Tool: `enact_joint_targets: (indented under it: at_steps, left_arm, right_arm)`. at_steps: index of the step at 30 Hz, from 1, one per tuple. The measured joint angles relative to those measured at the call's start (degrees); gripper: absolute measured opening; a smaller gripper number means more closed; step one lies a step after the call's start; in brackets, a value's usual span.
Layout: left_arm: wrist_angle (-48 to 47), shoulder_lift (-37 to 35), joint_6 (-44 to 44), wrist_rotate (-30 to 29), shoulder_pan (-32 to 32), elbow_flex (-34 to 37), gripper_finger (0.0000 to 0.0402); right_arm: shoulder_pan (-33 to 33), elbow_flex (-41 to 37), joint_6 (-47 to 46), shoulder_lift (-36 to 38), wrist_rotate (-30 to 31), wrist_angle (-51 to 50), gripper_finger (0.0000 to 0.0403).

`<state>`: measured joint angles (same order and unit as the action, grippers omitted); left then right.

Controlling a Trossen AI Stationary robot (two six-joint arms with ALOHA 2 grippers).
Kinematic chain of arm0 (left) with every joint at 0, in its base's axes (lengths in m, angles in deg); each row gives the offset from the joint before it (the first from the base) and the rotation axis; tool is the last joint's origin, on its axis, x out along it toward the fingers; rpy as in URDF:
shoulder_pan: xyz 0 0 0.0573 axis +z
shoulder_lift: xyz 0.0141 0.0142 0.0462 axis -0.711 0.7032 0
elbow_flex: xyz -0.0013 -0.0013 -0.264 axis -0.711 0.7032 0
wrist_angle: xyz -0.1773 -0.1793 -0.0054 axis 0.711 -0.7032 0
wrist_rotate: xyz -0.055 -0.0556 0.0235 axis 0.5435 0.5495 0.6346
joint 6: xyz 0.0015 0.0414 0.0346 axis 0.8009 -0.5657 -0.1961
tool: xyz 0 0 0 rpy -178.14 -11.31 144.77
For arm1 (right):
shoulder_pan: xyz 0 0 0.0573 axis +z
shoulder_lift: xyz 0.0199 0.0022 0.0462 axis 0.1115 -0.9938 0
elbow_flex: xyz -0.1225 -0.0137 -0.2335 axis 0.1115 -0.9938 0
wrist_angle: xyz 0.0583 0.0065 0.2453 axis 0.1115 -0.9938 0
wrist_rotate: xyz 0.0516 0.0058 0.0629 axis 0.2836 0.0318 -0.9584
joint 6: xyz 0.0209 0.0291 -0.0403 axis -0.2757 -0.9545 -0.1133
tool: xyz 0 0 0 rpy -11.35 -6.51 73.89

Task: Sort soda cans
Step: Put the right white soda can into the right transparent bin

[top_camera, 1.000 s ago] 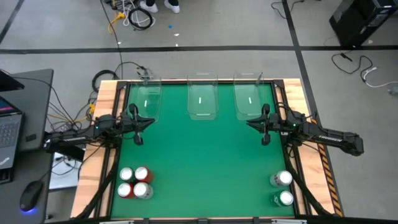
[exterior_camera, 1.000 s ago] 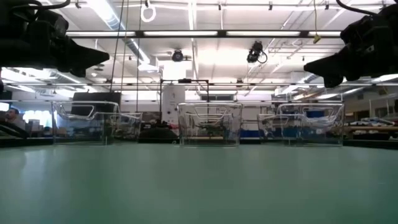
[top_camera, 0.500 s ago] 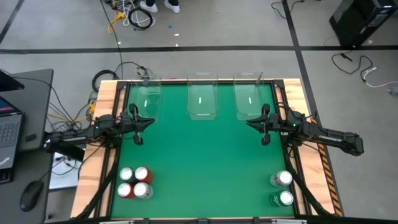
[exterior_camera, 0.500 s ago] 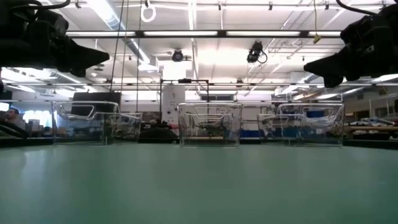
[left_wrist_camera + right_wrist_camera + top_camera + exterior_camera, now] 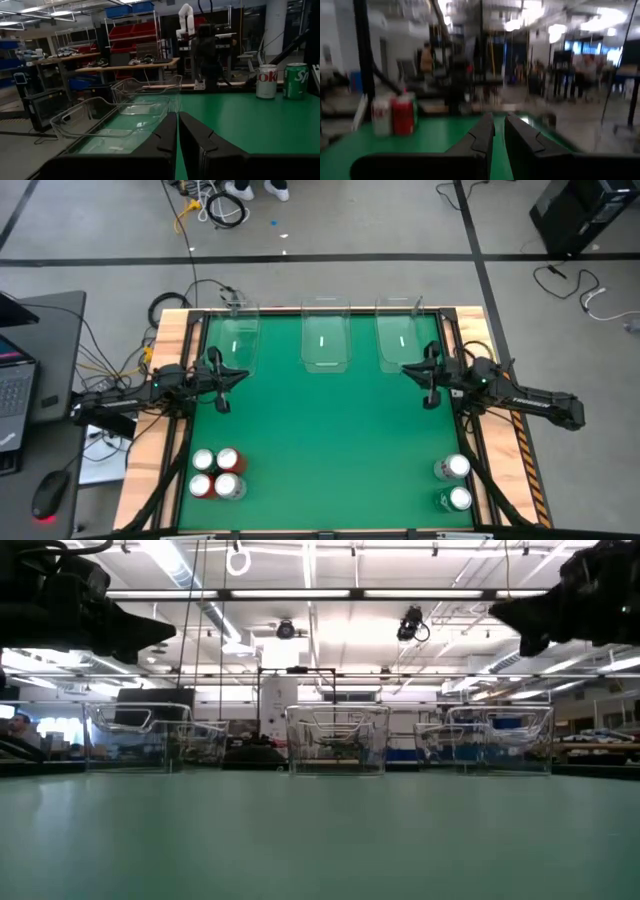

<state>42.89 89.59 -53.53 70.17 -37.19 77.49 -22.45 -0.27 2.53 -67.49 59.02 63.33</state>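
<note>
Several soda cans (image 5: 216, 474) stand upright in a cluster at the table's near left corner, red ones among them. A silver-white can (image 5: 452, 468) and a green can (image 5: 459, 499) stand at the near right corner; the left wrist view shows them as the silver can (image 5: 266, 81) and the green can (image 5: 296, 80). My left gripper (image 5: 244, 373) hovers near the left bin, fingers shut, holding nothing. My right gripper (image 5: 404, 368) hovers near the right bin, slightly open and holding nothing. Both hang well above the table in the low view.
Three clear plastic bins stand in a row along the far edge: left bin (image 5: 238, 335), middle bin (image 5: 325, 336), right bin (image 5: 398, 335). The green tabletop (image 5: 330, 440) between the arms and the cans is bare. Wooden rails border the table's left and right sides.
My right gripper has risen a little. The cans and my left arm have stayed where they were.
</note>
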Motion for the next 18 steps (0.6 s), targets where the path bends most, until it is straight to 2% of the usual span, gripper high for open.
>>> enact_joint_targets:
  at_steps: [8, 11, 18]
  left_arm:
    - [0.15, 0.0, -0.01, -0.01, 0.0, 0.01, 0.0026]
    - [0.46, 0.0, 0.0, -0.02, 0.0, 0.0, 0.0026]
    - [3.42, 0.0, -0.01, 0.0, 0.02, 0.01, 0.0026]
  right_arm:
    - [0.23, 0.35, -5.77, -1.3, 0.13, 3.77, 0.0047]
    - [0.55, 1.69, -9.06, -3.82, -1.24, 3.33, 0.0039]
    - [1.06, 9.68, -9.09, -12.64, -2.03, -1.84, 0.0036]
